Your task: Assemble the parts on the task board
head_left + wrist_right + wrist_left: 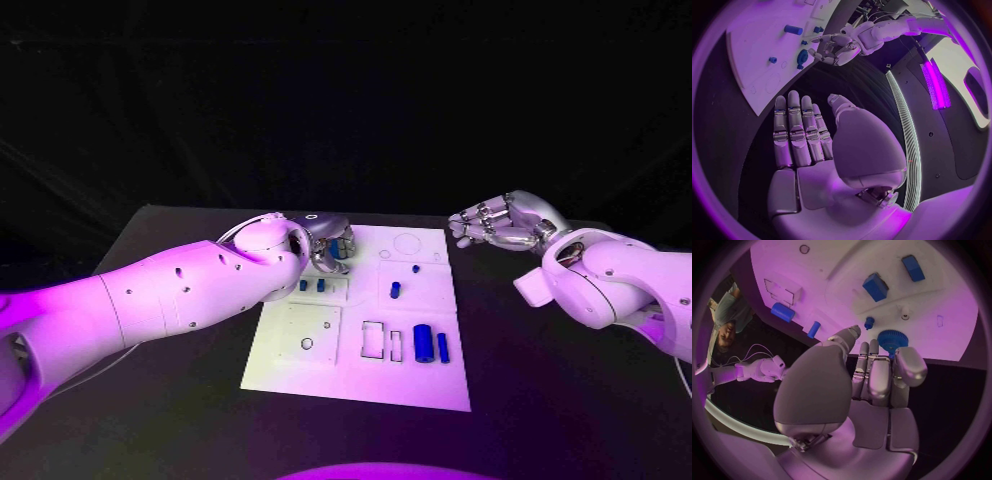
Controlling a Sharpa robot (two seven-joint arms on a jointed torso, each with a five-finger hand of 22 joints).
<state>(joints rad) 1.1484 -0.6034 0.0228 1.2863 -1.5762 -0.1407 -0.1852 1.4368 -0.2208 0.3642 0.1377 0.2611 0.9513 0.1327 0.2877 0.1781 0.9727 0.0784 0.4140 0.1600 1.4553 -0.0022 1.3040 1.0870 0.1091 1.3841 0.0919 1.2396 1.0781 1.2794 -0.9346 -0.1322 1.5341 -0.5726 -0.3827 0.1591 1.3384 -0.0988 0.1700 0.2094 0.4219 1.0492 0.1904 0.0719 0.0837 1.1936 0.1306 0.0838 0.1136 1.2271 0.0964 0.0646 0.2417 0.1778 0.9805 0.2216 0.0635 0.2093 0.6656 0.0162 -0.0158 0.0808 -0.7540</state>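
Robot assembling small parts on a white task board point(289, 370).
Left hand point(873, 375) reaches for a blue gear point(892, 340) on the board, likely for seating; right hand point(498, 222), fingers apart, waits beside the board.

Black table point(548, 380) carries the white task board point(361, 375)
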